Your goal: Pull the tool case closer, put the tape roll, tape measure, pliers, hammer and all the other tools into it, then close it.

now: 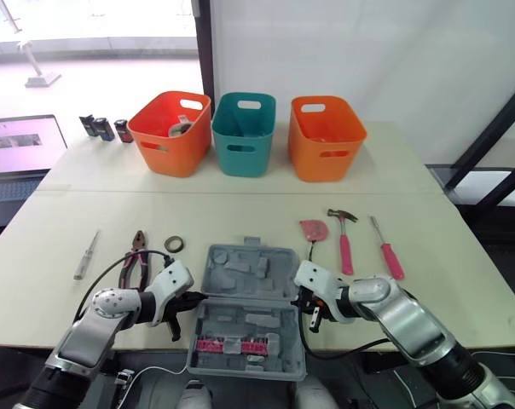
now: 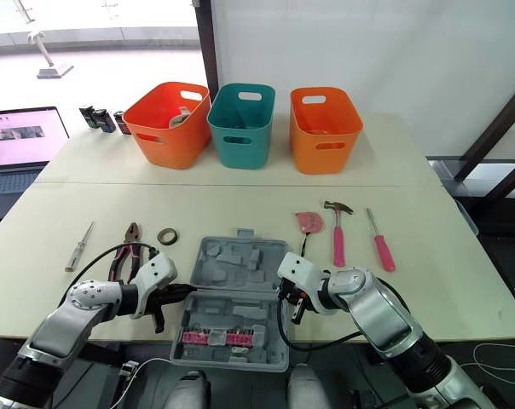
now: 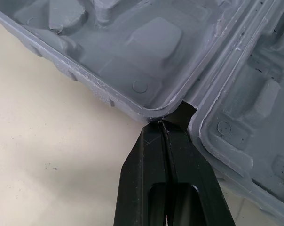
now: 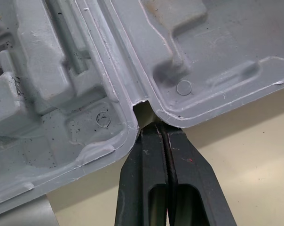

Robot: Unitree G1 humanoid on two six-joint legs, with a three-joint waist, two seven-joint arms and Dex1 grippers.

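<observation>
Grey plastic tool case (image 1: pixel 240 277) lies open at the near table (image 1: pixel 36 281) edge, with closed left fingers (image 3: pixel 149 160) and closed right fingers (image 4: pixel 149 160) tips-on at its opposite hinge notches.

The open tool case (image 1: pixel 249 317) sits mid-way along the worktop's (image 1: pixel 240 213) near edge, with pliers (image 1: pixel 138 256), tape roll (image 1: pixel 174 244) and a screwdriver (image 1: pixel 86 255) toward the left edge, tape measure (image 1: pixel 314 229), hammer (image 1: pixel 344 240) and a second screwdriver (image 1: pixel 385 250) toward the right edge, and a row of bins (image 1: pixel 244 141) along the far edge.
</observation>
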